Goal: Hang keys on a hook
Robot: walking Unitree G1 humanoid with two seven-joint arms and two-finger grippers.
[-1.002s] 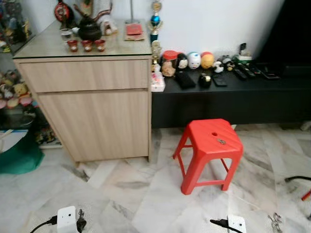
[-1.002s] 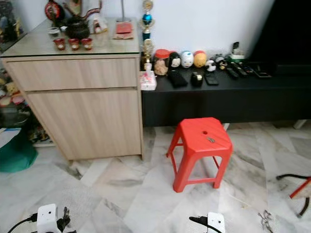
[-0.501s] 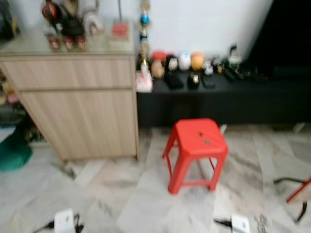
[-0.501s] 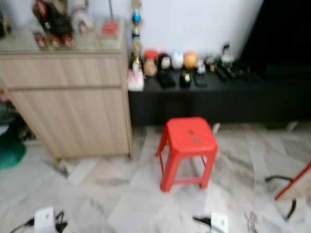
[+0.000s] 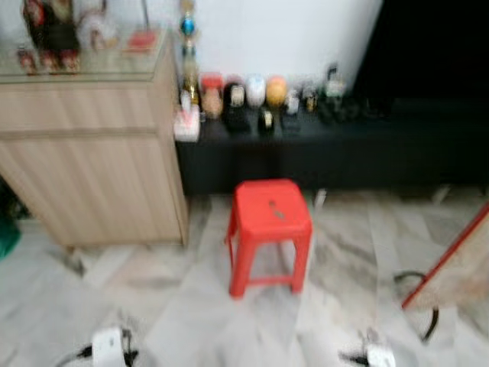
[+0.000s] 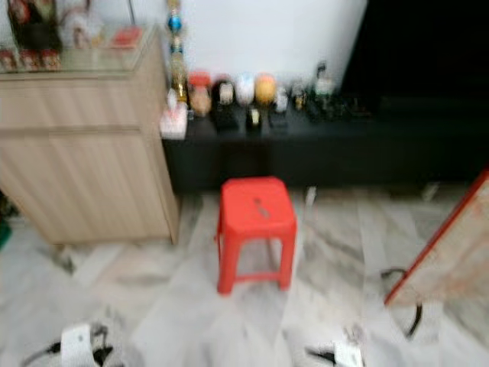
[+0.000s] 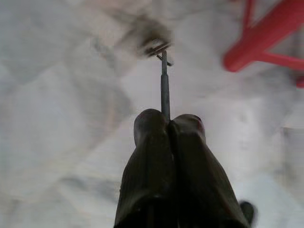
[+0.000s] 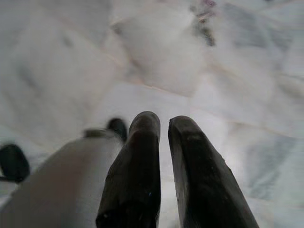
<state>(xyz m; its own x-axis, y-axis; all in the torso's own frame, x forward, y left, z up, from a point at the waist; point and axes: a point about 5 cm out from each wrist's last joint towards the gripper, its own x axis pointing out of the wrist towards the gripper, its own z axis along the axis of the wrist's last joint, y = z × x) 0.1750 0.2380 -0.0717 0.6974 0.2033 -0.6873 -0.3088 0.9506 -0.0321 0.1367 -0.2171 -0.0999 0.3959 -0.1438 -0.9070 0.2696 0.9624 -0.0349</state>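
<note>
**Keys pinched and carried low as the robot turns**

Everything in the head views has slid leftward since the earlier frames, which is the camera swinging to the robot's right rather than any object moving; the picture is also blurred, as it would be mid-step. A red-edged board [image 5: 451,260] leaning at the right side has come into sight.

The left gripper [image 7: 167,124] has its two black fingers pressed tight together on the keys [image 7: 161,61]. A thin straight shank runs out from between the fingertips, and a blurred cluster of ring and keys sits at its far end. The grip is at the very base of that shank, probably so the ring end stays free to slip over a hook. Its long axis lies in line with the fingers, pointing away from the wrist and down toward the marble floor [image 7: 57,118].

The right gripper [image 8: 164,137] hangs over the floor, fingers nearly together with a narrow slit between them and nothing held.

Ahead stand a red stool [image 5: 270,229], a wooden cabinet [image 5: 92,153] and a low black bench [image 5: 321,149] lined with small ornaments. No hook can be made out, so the robot is likely walking to find it.
</note>
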